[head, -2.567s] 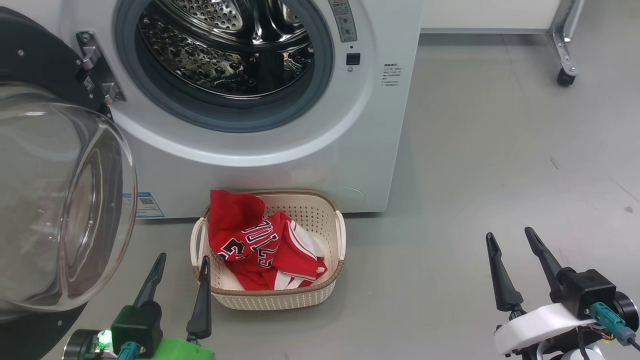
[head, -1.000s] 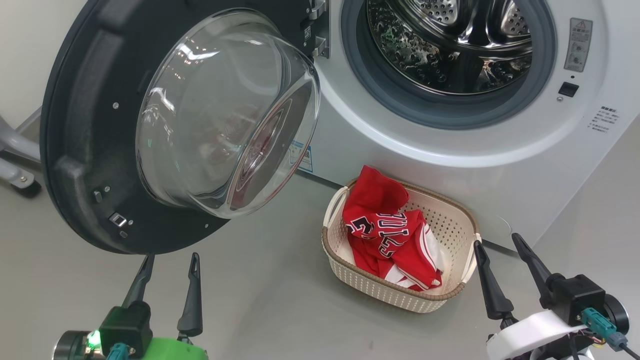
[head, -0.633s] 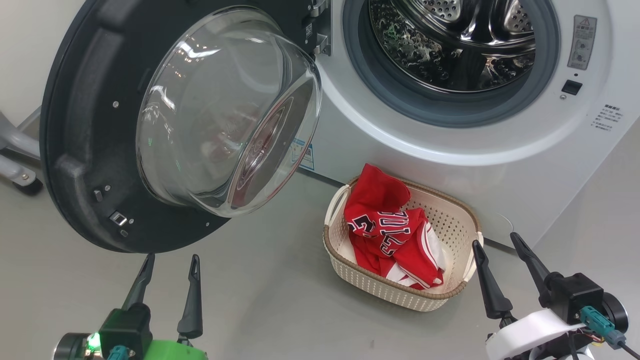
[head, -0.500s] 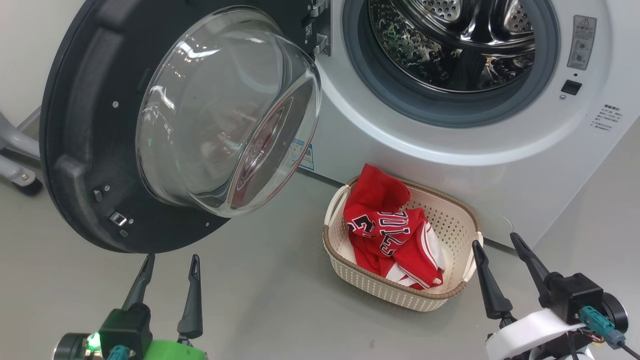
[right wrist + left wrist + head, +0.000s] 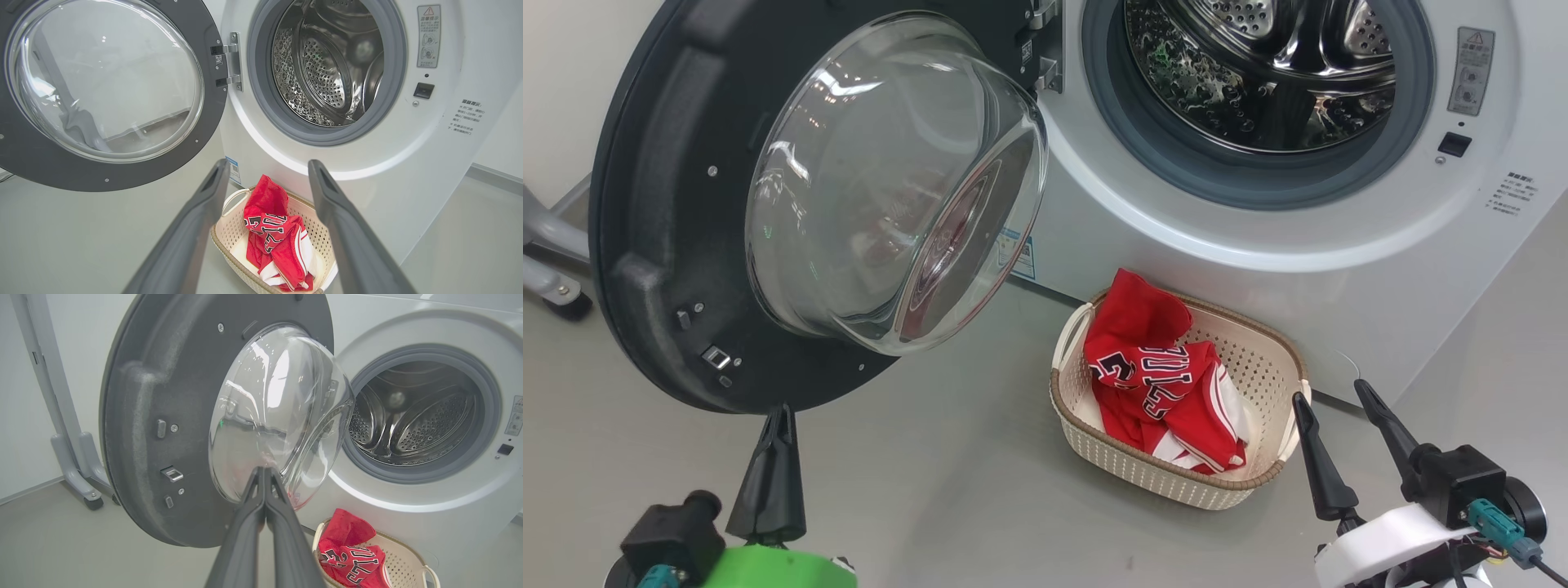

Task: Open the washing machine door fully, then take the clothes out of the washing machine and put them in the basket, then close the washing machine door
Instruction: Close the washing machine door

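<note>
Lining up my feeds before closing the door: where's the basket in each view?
Head view: basket lower centre-right.
Left wrist view: basket in the bottom right corner, partly cut off.
Right wrist view: basket bottom centre, between the right gripper fingers.
Shared landmark: the black latch slot right of the drum opening.

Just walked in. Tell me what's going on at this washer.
The red Bulls jersey and shorts lie in the cream basket in front of the washing machine, whose steel drum looks empty. The washing machine door stands wide open. The left gripper is shut on nothing, near the door's lower rim; the right gripper is open beside the basket. Closing the door is what remains.
</note>
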`<state>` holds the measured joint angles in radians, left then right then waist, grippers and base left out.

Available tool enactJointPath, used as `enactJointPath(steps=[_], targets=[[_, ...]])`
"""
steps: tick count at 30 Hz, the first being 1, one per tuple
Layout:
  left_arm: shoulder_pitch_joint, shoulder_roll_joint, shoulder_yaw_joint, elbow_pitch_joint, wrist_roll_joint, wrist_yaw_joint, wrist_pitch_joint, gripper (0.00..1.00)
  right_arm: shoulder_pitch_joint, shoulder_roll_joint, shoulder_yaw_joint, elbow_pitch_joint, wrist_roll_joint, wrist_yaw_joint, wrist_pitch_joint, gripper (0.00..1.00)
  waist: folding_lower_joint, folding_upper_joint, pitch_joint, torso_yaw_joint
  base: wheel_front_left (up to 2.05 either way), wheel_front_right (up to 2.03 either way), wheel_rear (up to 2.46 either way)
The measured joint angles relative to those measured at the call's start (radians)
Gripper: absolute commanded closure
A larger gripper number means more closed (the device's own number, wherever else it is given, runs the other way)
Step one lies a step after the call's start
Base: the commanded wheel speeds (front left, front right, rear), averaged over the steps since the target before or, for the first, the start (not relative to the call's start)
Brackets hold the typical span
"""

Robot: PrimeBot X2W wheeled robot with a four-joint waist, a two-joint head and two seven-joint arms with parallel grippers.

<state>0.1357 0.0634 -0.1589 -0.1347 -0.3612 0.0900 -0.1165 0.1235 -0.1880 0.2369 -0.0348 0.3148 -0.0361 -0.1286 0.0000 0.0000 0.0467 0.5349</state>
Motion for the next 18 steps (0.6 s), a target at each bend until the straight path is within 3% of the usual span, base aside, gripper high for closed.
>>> enactJointPath(steps=[5, 12, 15, 16, 18], targets=[[0.000, -0.013, 0.030, -0.053, -0.186, -0.046, -0.001, 1.00, -0.004, 0.000, 0.001, 0.000, 0.000, 0.000, 0.001, 0.00, 0.0000, 0.0000, 0.004, 0.002, 0.00, 0.00, 0.00], [-0.004, -0.017, 0.094, -0.167, -0.613, -0.145, -0.021, 1.00, -0.005, -0.002, 0.002, 0.000, 0.000, 0.000, 0.006, 0.00, 0.0000, 0.0000, 0.012, 0.005, 0.00, 0.00, 0.00], [-0.009, -0.017, 0.095, -0.222, -0.762, -0.156, -0.058, 1.00, -0.010, -0.004, 0.002, -0.001, 0.000, 0.000, 0.007, 0.00, 0.0000, 0.0000, 0.015, 0.006, 0.00, 0.00, 0.00], [-0.021, -0.019, 0.119, -0.262, -0.858, -0.167, -0.072, 1.00, -0.013, -0.009, 0.002, -0.005, -0.004, 0.000, 0.010, 0.00, 0.0000, 0.0000, 0.020, 0.007, 0.00, 0.00, 0.00], [-0.049, -0.020, 0.177, -0.295, -0.948, -0.176, -0.072, 1.00, -0.013, -0.014, 0.000, -0.006, -0.005, 0.000, 0.010, 0.00, 0.0000, 0.0000, 0.026, 0.007, 0.00, 0.00, 0.00]])
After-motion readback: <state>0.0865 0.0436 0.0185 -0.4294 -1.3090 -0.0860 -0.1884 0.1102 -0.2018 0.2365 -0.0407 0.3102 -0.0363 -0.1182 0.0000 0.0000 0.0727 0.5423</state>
